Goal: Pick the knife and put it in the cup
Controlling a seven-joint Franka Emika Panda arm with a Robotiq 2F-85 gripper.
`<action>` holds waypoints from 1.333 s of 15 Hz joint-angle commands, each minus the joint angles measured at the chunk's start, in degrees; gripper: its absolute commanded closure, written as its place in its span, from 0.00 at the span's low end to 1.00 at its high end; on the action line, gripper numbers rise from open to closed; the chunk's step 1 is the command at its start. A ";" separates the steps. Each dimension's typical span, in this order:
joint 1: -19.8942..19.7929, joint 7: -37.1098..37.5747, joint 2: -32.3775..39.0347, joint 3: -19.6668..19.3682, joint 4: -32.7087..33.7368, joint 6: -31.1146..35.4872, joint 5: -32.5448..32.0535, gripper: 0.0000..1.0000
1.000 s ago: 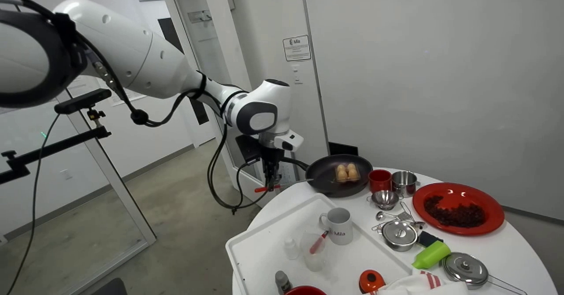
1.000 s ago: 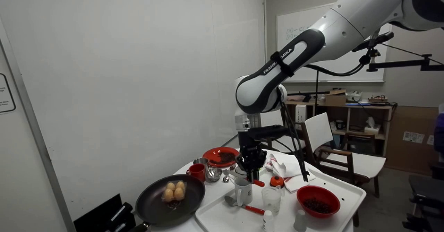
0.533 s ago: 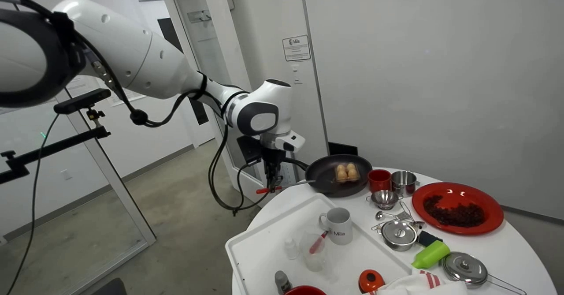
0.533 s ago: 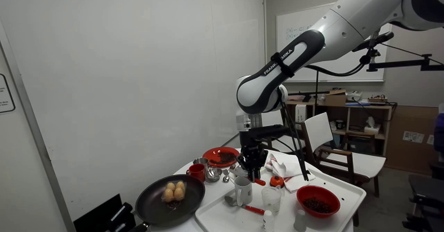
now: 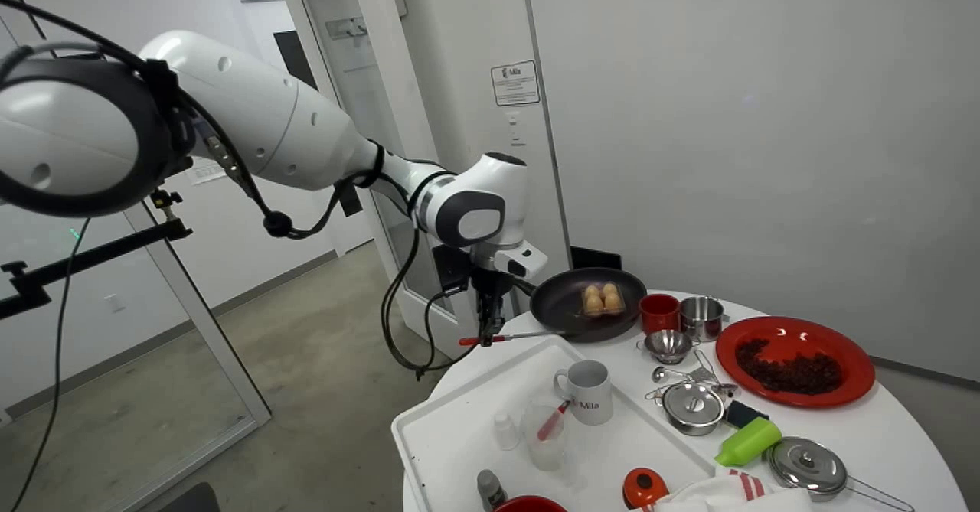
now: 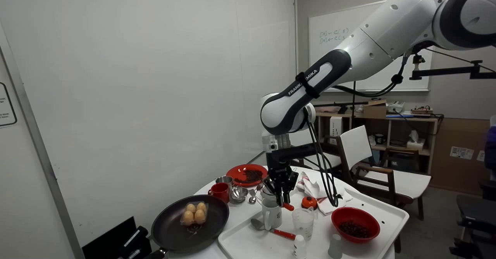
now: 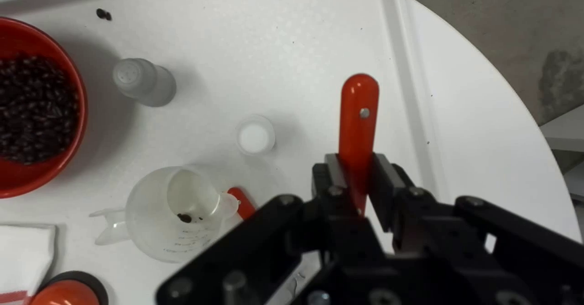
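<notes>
Above the tray (image 7: 283, 45), the knife (image 7: 359, 127) is being held in the air, roughly level, its blade (image 5: 536, 334) being pointed out past one side of the jaws and the end of its red handle (image 5: 468, 341) past the other. The handle is being clamped between the jaws, a little towards the blade. The white mug (image 5: 596, 397), which is being borne upright by the tray, is being taken as the likely cup, though a red cup (image 5: 660, 314) and a steel cup (image 5: 702, 319) are also being carried by the worktop (image 7: 479, 159).

Little weight is being expected of so slim a knife, and stiffness is being assumed in the blade; breakage is hardly being feared. A smooth gloss is being shown by the handle, so slipping or swivelling in the jaws is being reckoned possible should a rim be struck. A hold near the blade is being favoured for balance, one nearer the handle's end for a deep tip-first drop. A turn towards upright is probably being called for.
</notes>
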 commanded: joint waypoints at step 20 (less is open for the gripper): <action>-9.11 9.69 25.35 2.51 41.00 -33.30 8.08 0.92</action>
